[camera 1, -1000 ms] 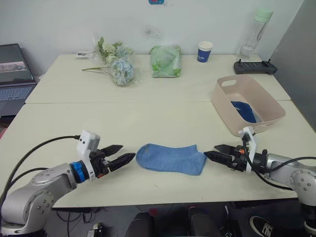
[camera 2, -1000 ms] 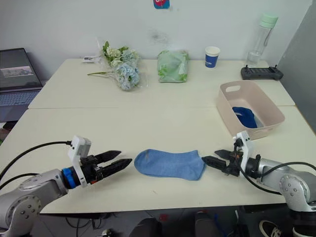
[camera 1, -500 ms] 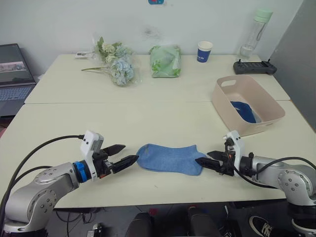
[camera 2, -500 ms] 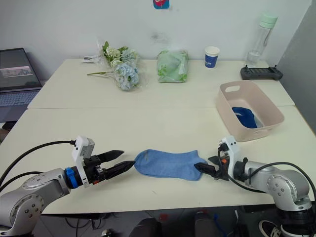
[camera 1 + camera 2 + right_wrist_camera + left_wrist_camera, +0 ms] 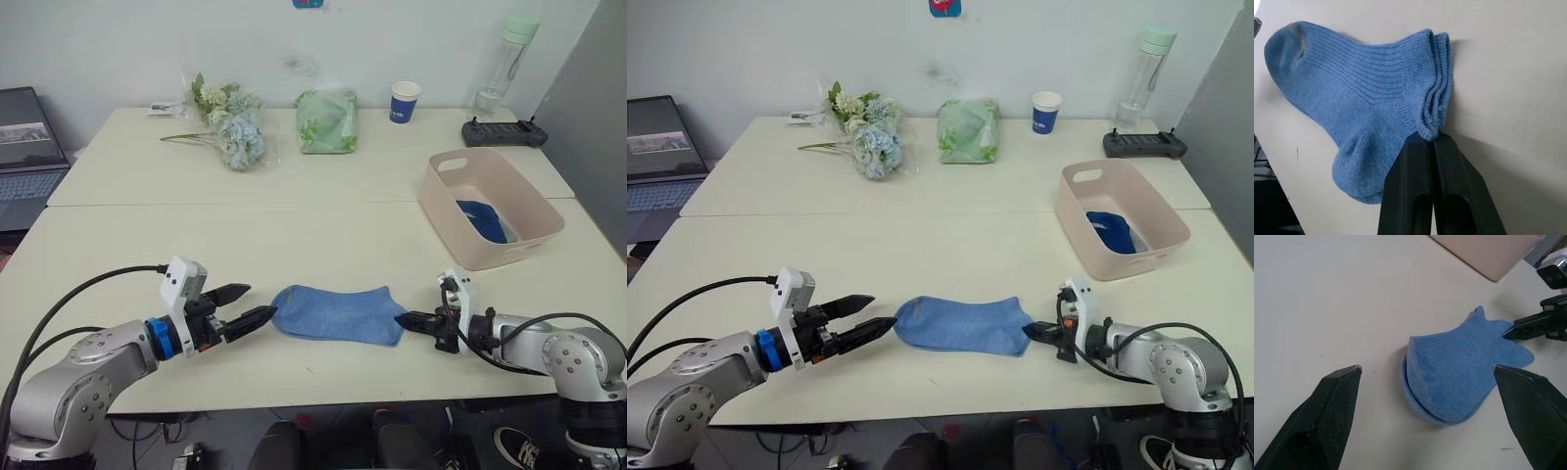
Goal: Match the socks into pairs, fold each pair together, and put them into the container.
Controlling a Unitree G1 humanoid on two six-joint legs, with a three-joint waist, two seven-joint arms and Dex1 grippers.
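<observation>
light blue socks (image 5: 337, 314) stacked flat on table (image 5: 294, 245) | cuff corner pinched by right gripper (image 5: 406, 319), likely for folding | left gripper (image 5: 257, 306) held wide at toe, untouched

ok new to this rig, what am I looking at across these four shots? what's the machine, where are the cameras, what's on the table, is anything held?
It is a two-armed humanoid robot. Two pictures come from a stereo camera on its head, looking down over a cream table. The other two come from cameras on each wrist, looking along that arm's two black fingers.

Near the front edge lies a pair of light blue socks, stacked. The right end effector is shut, pinching the cuff end. The left end effector is open just off the toe end, holding nothing.

To the right stands a pink tub with something dark blue inside. Along the back: flowers, a green bag, a blue paper cup, a clear bottle and a black controller. A laptop sits far left.
</observation>
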